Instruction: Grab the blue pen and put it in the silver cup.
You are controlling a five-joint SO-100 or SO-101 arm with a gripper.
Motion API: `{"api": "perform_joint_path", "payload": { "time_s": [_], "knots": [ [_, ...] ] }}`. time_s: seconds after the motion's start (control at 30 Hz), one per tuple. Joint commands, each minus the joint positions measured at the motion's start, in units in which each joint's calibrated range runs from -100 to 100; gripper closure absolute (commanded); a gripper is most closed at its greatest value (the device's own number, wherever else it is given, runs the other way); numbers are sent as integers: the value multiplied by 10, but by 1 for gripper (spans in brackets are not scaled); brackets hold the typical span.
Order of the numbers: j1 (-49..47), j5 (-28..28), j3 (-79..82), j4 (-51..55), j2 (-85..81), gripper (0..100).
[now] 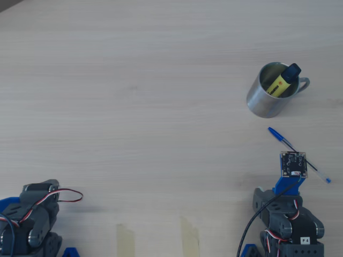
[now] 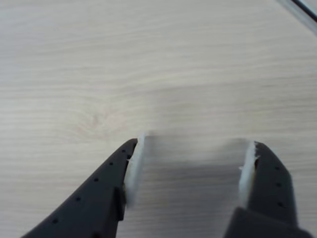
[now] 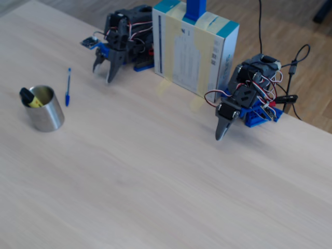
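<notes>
The blue pen [image 1: 278,135] lies flat on the wooden table, slanting from near the silver cup [image 1: 265,99] down to the right; the arm's wrist camera covers its middle in the overhead view. In the fixed view the pen [image 3: 68,87] lies just right of the cup [image 3: 45,115]. My gripper [image 2: 190,153] is open and empty, fingers pointing down at bare table. Only a bit of the pen's clear barrel [image 2: 298,7] shows in the top right corner of the wrist view. In the fixed view the gripper [image 3: 102,75] hangs a little right of the pen.
A yellow highlighter with a dark cap [image 1: 283,81] stands inside the cup. A second arm [image 3: 244,98] rests at the table's edge with its gripper down. A white and teal box [image 3: 194,49] stands between the two arms. Tape strips [image 1: 126,238] mark the near edge.
</notes>
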Motion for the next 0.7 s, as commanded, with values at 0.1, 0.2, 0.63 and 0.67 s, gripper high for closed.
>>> {"api": "perform_joint_path", "payload": {
  "time_s": [0.1,0.2,0.63,0.67],
  "knots": [
    [2,5,-56,3,2,64],
    [10,12,-76,4,4,61],
    [134,50,-127,-14,14,60],
    [139,49,-132,-23,27,60]
  ]
}}
